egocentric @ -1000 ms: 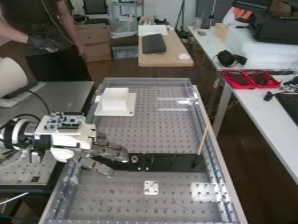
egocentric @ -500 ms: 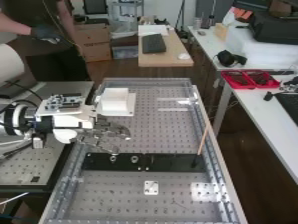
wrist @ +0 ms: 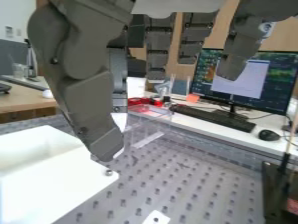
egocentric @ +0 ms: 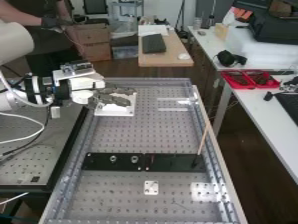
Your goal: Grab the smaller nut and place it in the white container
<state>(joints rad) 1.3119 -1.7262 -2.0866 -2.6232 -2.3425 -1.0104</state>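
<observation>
The dark grey robot hand [egocentric: 113,100] hung near the white box-shaped container [wrist: 36,142]; whether it was open or closed, I could not tell.

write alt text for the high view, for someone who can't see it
A dark grey robot hand hangs over the white container towards the far end of the bench; nearer, the larger nut and the bearing stand on a flat black bar.

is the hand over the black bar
No, the hand is at the white container, while the black bar lies well away, lower in the high view.
</observation>
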